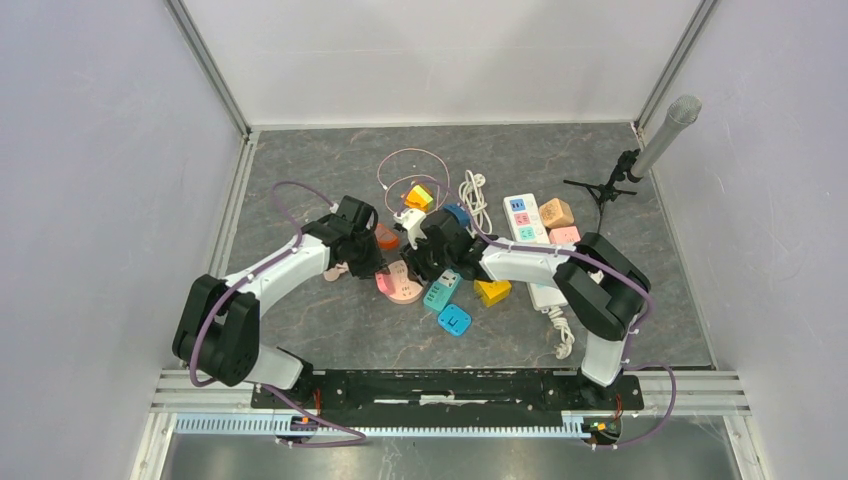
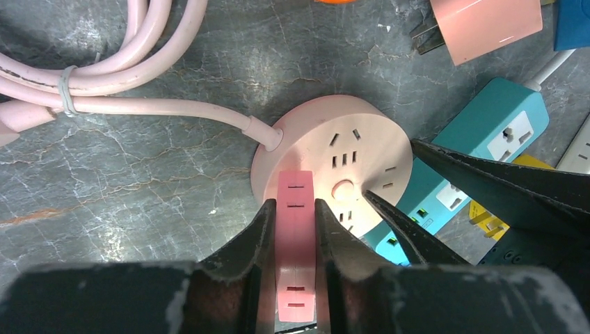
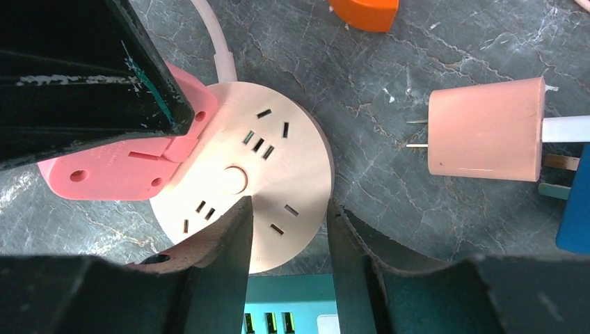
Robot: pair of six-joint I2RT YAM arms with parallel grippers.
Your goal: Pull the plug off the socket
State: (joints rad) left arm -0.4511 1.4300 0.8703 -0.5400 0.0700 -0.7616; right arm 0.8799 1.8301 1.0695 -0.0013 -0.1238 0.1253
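A round pale-pink socket (image 2: 348, 149) lies on the grey table, its cord running off to the left. A darker pink flat plug (image 2: 296, 202) sits at its left rim. My left gripper (image 2: 296, 219) is shut on the plug, one finger on each flat side. In the right wrist view the plug (image 3: 118, 170) stands at the socket's (image 3: 264, 167) left edge under the left fingers (image 3: 83, 90). My right gripper (image 3: 289, 216) is open, its left finger lying over the socket's top and its right finger just off the rim. In the top view both grippers (image 1: 375, 262) (image 1: 428, 268) meet over the socket (image 1: 405, 287).
A teal power strip (image 2: 487, 132) lies close on the socket's right. A loose pink adapter (image 3: 487, 129), an orange piece (image 3: 365, 12) and a blue block (image 3: 574, 202) are nearby. The coiled pink cord (image 2: 104, 76) is on the left. A white strip (image 1: 530, 225) and microphone stand (image 1: 640, 160) are on the right.
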